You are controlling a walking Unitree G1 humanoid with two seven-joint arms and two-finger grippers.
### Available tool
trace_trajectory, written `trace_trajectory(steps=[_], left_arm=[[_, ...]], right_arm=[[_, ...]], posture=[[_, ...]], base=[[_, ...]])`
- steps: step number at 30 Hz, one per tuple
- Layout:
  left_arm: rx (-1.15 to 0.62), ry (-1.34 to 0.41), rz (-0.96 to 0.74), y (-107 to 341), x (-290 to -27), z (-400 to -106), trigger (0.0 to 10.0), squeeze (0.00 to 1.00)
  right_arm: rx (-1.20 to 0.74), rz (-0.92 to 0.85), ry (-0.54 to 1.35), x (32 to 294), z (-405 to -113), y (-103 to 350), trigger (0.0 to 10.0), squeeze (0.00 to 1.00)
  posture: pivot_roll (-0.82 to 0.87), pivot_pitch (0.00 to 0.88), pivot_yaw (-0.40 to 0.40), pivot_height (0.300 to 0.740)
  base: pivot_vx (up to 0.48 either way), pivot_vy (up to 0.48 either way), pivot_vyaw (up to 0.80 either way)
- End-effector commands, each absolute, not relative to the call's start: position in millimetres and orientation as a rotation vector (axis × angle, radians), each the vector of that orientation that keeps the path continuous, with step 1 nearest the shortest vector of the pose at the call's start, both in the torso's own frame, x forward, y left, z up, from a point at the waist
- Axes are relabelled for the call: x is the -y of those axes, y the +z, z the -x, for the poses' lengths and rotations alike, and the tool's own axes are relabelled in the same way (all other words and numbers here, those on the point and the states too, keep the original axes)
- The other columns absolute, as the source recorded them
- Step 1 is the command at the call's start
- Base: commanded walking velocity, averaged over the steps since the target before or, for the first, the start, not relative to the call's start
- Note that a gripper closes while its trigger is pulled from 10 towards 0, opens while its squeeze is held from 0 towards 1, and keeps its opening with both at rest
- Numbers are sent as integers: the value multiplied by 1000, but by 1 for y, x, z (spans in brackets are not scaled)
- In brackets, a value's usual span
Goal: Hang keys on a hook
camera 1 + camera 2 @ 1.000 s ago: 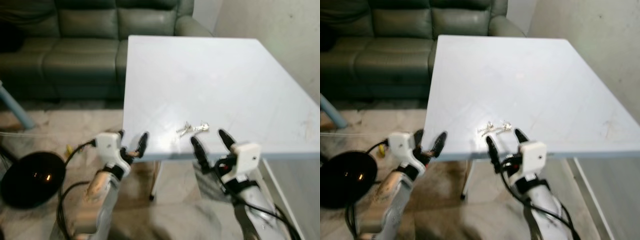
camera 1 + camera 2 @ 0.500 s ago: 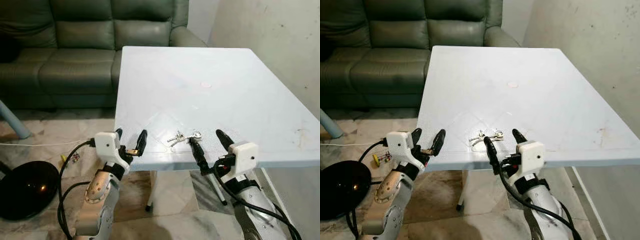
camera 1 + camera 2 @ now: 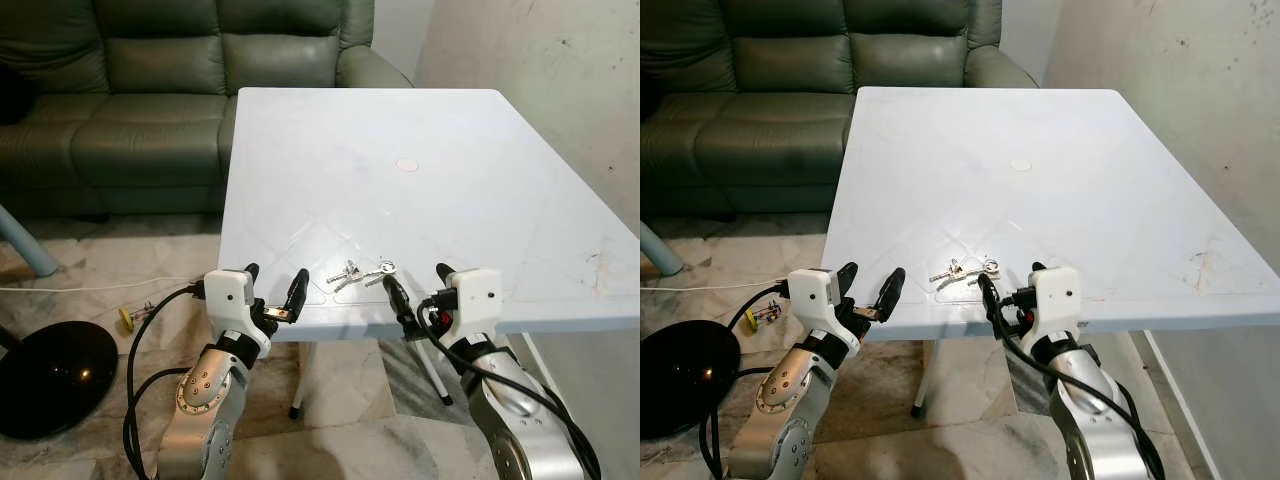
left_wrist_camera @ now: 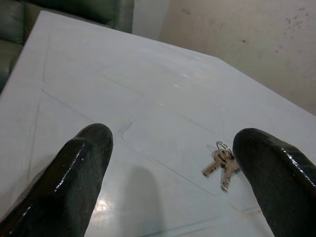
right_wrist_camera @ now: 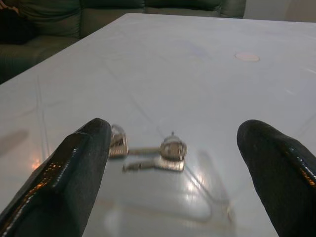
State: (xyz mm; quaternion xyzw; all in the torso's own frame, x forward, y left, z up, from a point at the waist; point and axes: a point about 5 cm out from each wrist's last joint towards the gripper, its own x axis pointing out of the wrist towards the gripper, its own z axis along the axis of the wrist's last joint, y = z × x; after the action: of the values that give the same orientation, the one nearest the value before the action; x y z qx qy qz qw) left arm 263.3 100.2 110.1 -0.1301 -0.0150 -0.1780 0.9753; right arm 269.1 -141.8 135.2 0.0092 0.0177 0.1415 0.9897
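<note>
A small bunch of metal keys [image 3: 357, 272] lies flat on the glossy white table [image 3: 450, 190] near its front edge. The right gripper [image 3: 420, 290] and left gripper [image 3: 274, 290] hover wide open, empty.

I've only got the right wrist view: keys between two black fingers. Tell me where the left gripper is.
Observer: The left gripper hangs at the table's near edge, to the robot's left of the keys, fingers open.
Operator: Report what's behind the table.
Observer: A green sofa stands at the far left, with a bare wall on the right side.
Operator: Say how far in my gripper is.
Observer: The right gripper sits at the near edge of the table, open, just short of the keys and not touching them.
</note>
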Motion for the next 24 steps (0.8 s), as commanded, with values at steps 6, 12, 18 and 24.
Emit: trace_trajectory(steps=[6,12,18,24], left_arm=[[31,-428,293,117,-88,-253,10000,0],[18,-429,292,119,-88,-244,10000,0],[11,-421,300,123,-90,-233,10000,0],[-4,-402,312,127,-92,-222,10000,0]], right_arm=[[-60,-25,308,136,-287,141,10000,0],[-36,-71,322,130,-303,153,10000,0],[-23,-126,345,120,-315,165,10000,0],[-67,-201,419,110,-317,168,10000,0]], posture=[[126,152,-72,740],[138,186,-81,740],[169,230,-95,740],[187,261,-108,740]], base=[[0,0,0],[0,0,0],[0,0,0],[0,0,0]])
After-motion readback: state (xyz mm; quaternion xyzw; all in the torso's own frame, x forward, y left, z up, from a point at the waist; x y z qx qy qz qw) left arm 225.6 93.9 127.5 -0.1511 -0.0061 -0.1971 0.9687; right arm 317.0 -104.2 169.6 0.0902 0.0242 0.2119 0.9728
